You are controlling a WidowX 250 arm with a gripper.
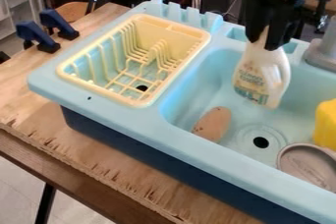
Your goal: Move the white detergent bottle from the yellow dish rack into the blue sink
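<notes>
The black gripper (266,39) hangs down over the back of the light blue sink basin, shut on the neck of a white bottle (261,73) with a printed label. The bottle is upright, slightly tilted, in or just over the basin; whether its base touches the sink cannot be told. In front of it and to the left, a brown oval object (213,124) leans against the basin's left wall. A grey round pan or lid (308,163) lies at the basin's front right, with a yellow object (326,125) behind it.
The yellow dish rack (134,104) sits in the left part of the toy sink (160,127). A grey faucet (322,53) stands at the back right. Two dark blue clamps (48,31) are at the wooden table's (98,161) left edge.
</notes>
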